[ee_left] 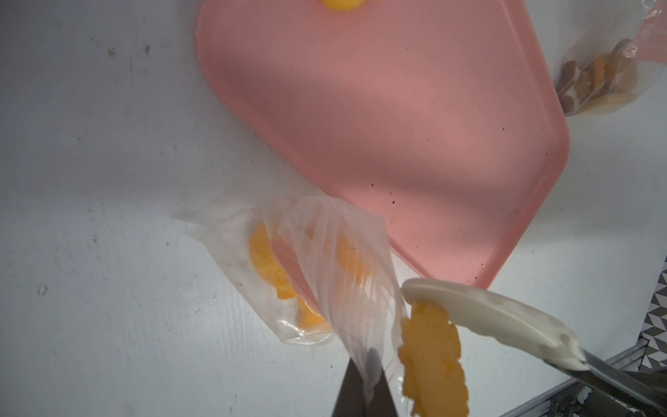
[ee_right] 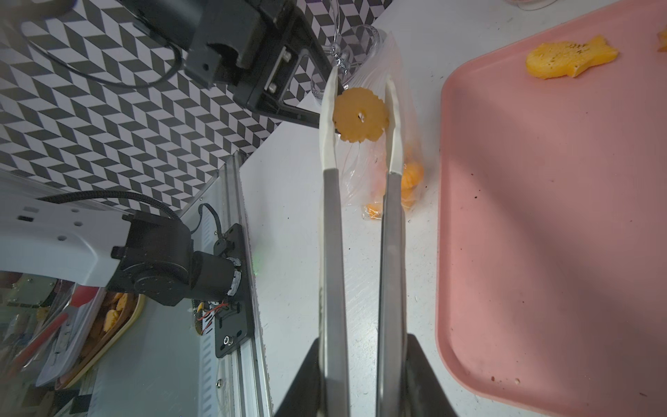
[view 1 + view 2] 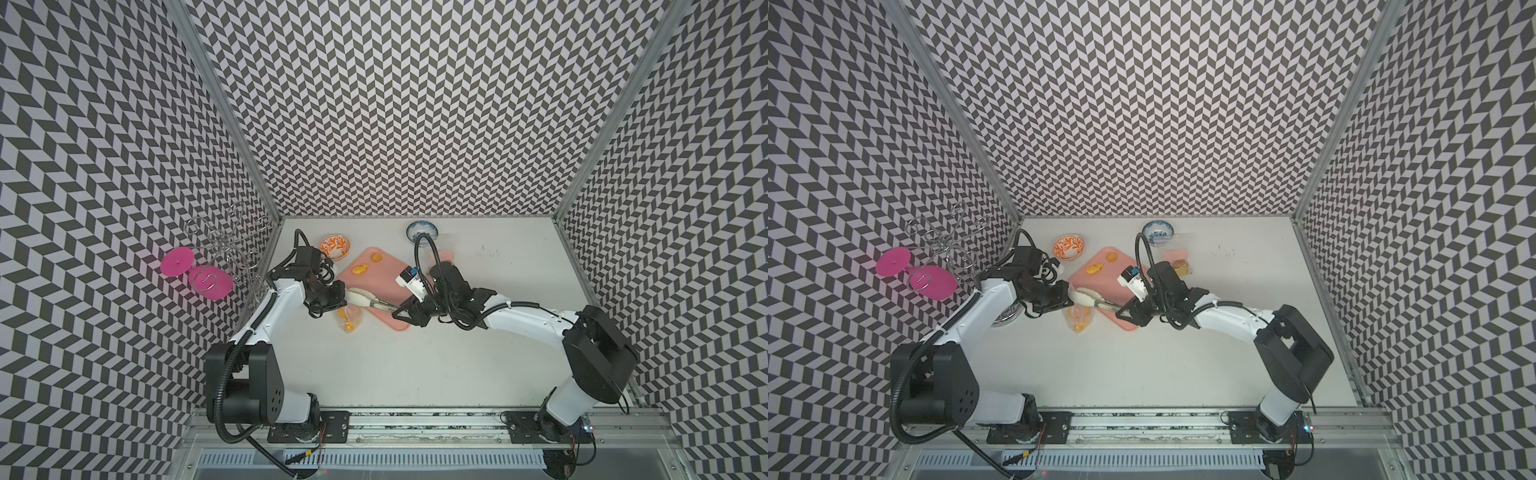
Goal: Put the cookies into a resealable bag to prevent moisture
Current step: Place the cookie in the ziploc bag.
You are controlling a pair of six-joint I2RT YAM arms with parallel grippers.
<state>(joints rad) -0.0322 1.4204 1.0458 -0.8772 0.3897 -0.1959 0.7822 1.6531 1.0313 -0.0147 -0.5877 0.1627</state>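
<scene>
Right wrist view: the right gripper (image 2: pixel 361 382) stretches low across the table toward the left arm, jaws squeezing the two arms of the tongs (image 2: pixel 334 234), whose white tips pinch a yellow flower-shaped cookie (image 2: pixel 359 115) at the mouth of the clear bag (image 2: pixel 382 173). In a top view the left arm bends in from the side, the left gripper (image 3: pixel 340 296) clamped tight on the bag's upper edge beside the pink tray (image 3: pixel 386 274). Orange cookies (image 1: pixel 267 267) lie inside the bag, and a fish-shaped cookie (image 2: pixel 570 59) sits on the tray.

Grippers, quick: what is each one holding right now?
Left gripper: shut on the clear bag, pinching its edge.
Right gripper: shut on the tongs, which clamp a round yellow cookie.
</scene>
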